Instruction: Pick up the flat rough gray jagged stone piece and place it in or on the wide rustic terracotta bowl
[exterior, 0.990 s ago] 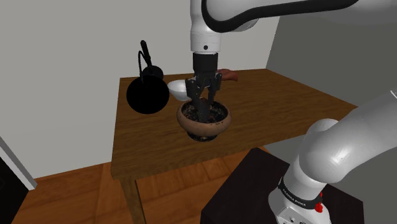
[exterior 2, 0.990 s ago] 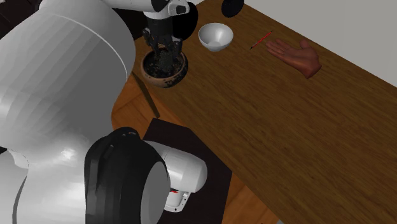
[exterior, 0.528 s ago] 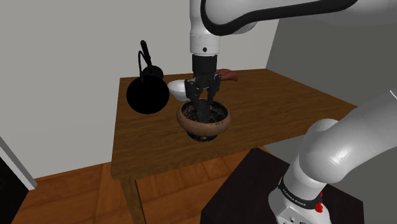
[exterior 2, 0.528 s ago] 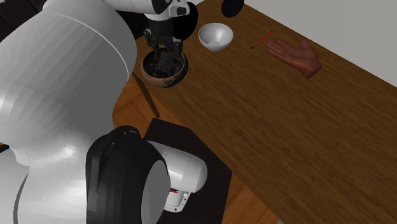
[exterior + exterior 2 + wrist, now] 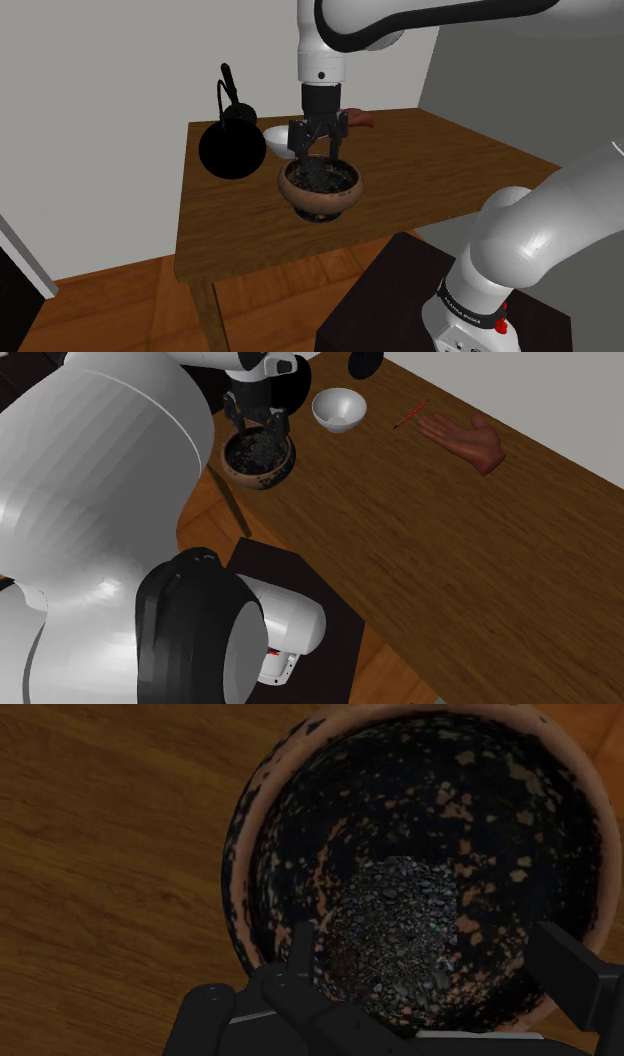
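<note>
No readable text anywhere; only a black band [image 5: 468, 304] low on the arm [image 5: 530, 235], near the stand [image 5: 390, 292] and well apart from the gripper [image 5: 318, 155], carries tiny white lettering, too small to make out

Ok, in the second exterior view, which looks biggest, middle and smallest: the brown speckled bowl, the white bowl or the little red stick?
Biggest: the brown speckled bowl.
Middle: the white bowl, a bit smaller.
Smallest: the red stick, thin and short.

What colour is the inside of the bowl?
Mostly black with terracotta flecks; the bowl shows best in the wrist view.
</note>
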`<action>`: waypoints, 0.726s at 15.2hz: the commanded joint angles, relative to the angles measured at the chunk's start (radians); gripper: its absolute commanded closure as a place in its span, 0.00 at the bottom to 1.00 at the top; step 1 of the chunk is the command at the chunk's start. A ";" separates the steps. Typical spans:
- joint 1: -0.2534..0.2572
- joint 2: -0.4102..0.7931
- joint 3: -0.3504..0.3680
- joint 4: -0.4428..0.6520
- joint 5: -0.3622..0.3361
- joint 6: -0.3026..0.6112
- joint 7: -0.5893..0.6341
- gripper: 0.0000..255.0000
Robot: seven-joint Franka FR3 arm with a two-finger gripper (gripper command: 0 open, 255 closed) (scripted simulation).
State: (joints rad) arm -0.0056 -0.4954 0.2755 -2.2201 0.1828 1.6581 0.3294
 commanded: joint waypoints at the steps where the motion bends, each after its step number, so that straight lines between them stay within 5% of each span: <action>1: -0.004 0.008 -0.007 0.057 -0.006 -0.050 0.001 0.00; 3: -0.007 0.022 -0.012 0.128 -0.013 -0.107 0.005 0.00; 11: -0.007 0.022 -0.012 0.128 -0.013 -0.107 0.005 0.00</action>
